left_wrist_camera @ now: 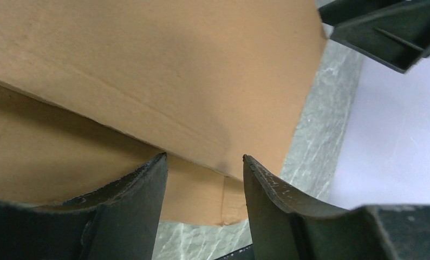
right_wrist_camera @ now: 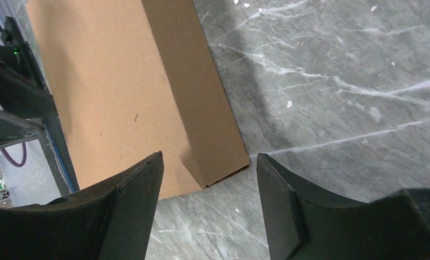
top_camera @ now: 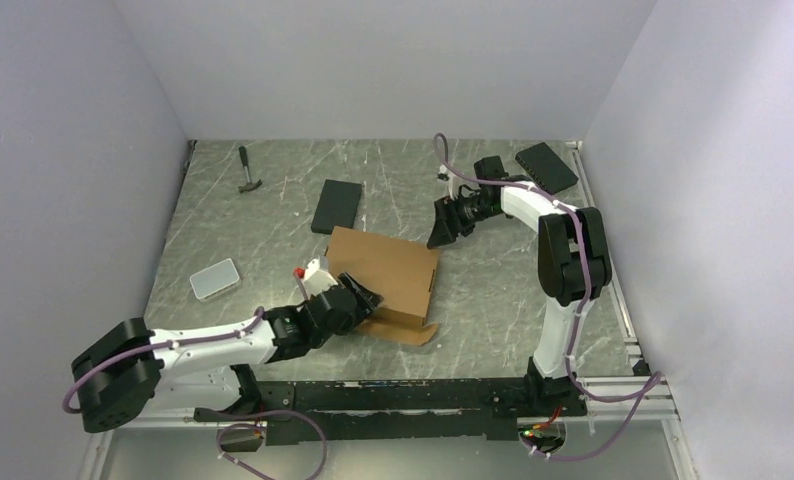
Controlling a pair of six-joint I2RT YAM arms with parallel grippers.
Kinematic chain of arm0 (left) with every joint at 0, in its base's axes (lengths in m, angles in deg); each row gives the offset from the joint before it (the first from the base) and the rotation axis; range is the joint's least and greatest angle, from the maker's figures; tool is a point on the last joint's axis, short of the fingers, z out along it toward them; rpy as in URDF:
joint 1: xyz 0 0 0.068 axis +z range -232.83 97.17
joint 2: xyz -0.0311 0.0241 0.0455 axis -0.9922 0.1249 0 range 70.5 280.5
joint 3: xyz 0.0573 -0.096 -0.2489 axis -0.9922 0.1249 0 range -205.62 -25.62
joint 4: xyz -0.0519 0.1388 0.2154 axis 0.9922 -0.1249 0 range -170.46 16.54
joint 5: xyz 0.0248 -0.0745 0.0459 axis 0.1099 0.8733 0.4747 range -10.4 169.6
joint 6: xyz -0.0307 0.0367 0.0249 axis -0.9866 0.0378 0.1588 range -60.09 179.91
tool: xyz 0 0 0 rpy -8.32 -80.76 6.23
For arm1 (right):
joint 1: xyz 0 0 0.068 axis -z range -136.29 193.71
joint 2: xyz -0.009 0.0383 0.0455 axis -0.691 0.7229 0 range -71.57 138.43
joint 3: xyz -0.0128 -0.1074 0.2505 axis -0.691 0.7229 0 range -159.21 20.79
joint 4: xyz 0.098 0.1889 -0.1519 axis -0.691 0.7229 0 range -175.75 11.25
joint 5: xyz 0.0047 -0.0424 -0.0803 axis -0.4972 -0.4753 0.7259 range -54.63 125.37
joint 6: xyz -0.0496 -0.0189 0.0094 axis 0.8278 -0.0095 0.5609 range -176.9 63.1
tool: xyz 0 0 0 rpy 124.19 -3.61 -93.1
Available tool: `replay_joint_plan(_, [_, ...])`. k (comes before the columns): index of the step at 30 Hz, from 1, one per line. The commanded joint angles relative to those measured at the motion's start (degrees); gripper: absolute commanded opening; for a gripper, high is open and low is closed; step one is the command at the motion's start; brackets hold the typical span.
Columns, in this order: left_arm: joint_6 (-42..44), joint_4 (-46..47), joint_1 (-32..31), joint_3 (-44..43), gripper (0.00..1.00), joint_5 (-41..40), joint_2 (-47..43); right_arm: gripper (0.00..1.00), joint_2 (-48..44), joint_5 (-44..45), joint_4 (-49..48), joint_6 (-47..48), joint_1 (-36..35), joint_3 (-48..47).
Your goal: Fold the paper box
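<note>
box: cardboard mailer box point(top_camera: 383, 268) lid down, near flap point(top_camera: 411, 332) untucked
left gripper point(top_camera: 365, 298): spread, at box edge
right gripper point(top_camera: 441, 233): spread, clear of box

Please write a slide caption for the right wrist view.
Open right gripper above the table, facing a corner of the paper box.

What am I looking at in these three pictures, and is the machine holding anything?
Two robot arms are bolted at the near edge of a grey marbled table. The wide picture looks down from above and behind them; the other two come from a camera on each wrist, showing that arm's own fingers. In the middle lies a plain brown cardboard box. Around it: two flat black rectangular boxes, a small hammer and a pale flat container. The left pincer is open at the box's near edge, the right pincer open beside its far corner. Neither grips anything.
</note>
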Motion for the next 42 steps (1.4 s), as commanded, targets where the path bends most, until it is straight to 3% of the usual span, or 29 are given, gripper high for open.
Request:
replay_joint_plan(1, [-2.0, 1.6, 2.8, -2.5, 0.58, 5.7, 3.3, 0.65, -1.3, -2.8, 0.8, 0.8, 0.2, 0.4])
replay_joint_plan(7, [-1.4, 2.3, 6.0, -2.4, 0.56, 8.9, 6.1, 0.56, -2.9, -3.1, 1.8, 1.8, 0.2, 3.9])
replay_joint_plan(16, [7.8, 1.2, 12.2, -3.1, 0.55, 13.9, 5.5, 0.55, -9.3, -1.5, 1.1, 2.0, 1.1, 11.1])
replay_joint_plan(25, [19.5, -6.9, 14.9, -6.5, 0.61, 18.7, 1.0, 0.63, -14.3, -0.8, 2.0, 3.5, 3.1, 11.4])
replay_joint_plan(29, [24.7, -9.9, 15.0, -6.3, 0.72, 21.8, -3.0, 0.7, -20.4, 0.1, 1.1, 5.3, 3.9, 12.9])
replay_joint_plan(35, [35.6, -6.1, 14.8, -4.6, 0.74, 35.3, -9.1, 0.72, -28.3, -3.5, 1.8, 10.3, 4.0, 15.2])
replay_joint_plan(38, [40.1, 0.7, 11.8, -3.9, 0.74, 38.6, -10.1, 0.73, -30.8, -6.2, 2.2, 13.0, 4.0, 16.1])
replay_joint_plan(41, [48.8, 1.2, 0.7, -7.7, 0.75, 28.0, -7.8, 0.73, -31.3, -6.5, 2.0, 13.1, 4.1, 16.3])
replay_joint_plan(42, [52.1, 2.0, -5.5, -8.5, 0.75, 22.0, -6.4, 0.73, -31.1, -6.5, 2.3, 13.4, 4.1, 16.3])
